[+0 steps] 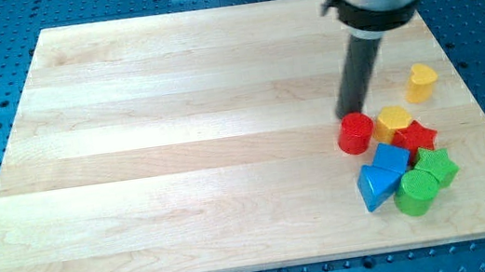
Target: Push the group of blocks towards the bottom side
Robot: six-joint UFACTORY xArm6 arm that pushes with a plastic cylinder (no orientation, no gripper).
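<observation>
The tip, a bare rod with no jaws, sits just above the red cylinder heading a cluster with yellow, red star, blue and green blocks at the wooden board's right.

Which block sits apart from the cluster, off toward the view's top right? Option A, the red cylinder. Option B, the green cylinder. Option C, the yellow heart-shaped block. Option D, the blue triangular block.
C: the yellow heart-shaped block lies alone toward the view's top right, with bare board between it and the cluster, while my tip stands just above the red cylinder at the cluster's upper left edge.
</observation>
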